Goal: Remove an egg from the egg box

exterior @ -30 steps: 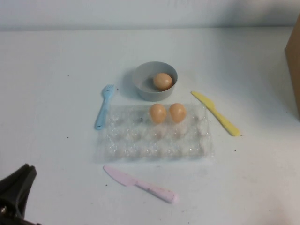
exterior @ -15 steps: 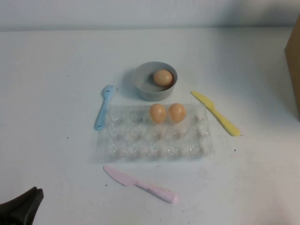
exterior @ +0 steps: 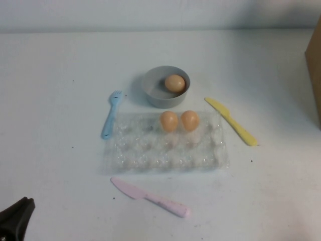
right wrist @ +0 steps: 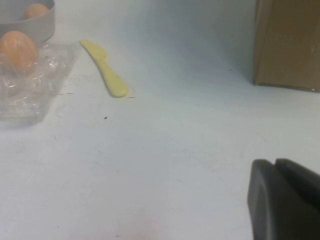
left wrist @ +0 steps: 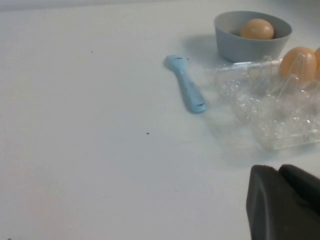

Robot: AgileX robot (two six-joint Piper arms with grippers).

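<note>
The clear plastic egg box [exterior: 165, 150] lies mid-table. Two orange-tan eggs sit side by side in its far row, one [exterior: 169, 121] left of the other [exterior: 189, 120]. A third egg [exterior: 175, 83] lies in the round grey bowl [exterior: 153, 95] just behind the box. My left gripper [exterior: 17, 221] is at the near left corner, shut and empty, far from the box; its view [left wrist: 277, 170] shows the box [left wrist: 270, 115] and one of its eggs [left wrist: 298, 62]. My right gripper [right wrist: 274, 162] is shut and empty, out of the high view, well off to the right of the box [right wrist: 30, 90].
A blue fork [exterior: 111, 114] lies left of the box, a yellow knife [exterior: 230, 121] to its right, a pink knife [exterior: 150, 197] in front of it. A brown cardboard box [exterior: 315, 65] stands at the right edge.
My left gripper has drawn back toward the near left corner and shows less in the high view. The egg in the bowl has shifted slightly toward the far side.
</note>
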